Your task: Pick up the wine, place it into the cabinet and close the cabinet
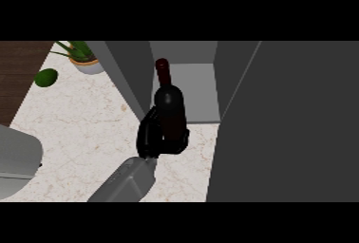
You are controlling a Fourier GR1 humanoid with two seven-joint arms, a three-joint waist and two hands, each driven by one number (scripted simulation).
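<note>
At the left edge a pale grey rounded shape (15, 161) shows, though what it is I cannot tell. Beyond it a small green oval fruit (46, 77) and a leafy potted plant in a white pot (84, 59) sit well clear on the cream marbled counter (77, 123), so neither is likely to be knocked. The first real hazard is the open grey cabinet's slanted left side wall (129, 78): the bottle passes just beside it, and a small drift leftward could scrape or jam it there. The robot's left hand (147, 137) is curled round the lower body of the dark glass wine bottle (170, 102), which hangs at the mouth of the cabinet, its neck already over the pale grey cabinet floor (200, 90) and its base over the counter. It looks tilted forward, so letting go too soon could topple it. Further right, the wide dark grey cabinet door (294, 123) stands open, and swinging it shut before the bottle and arm clear the opening would strike them. The bottle itself is near-black and glossy, with broad shoulders narrowing to a dark red neck.
</note>
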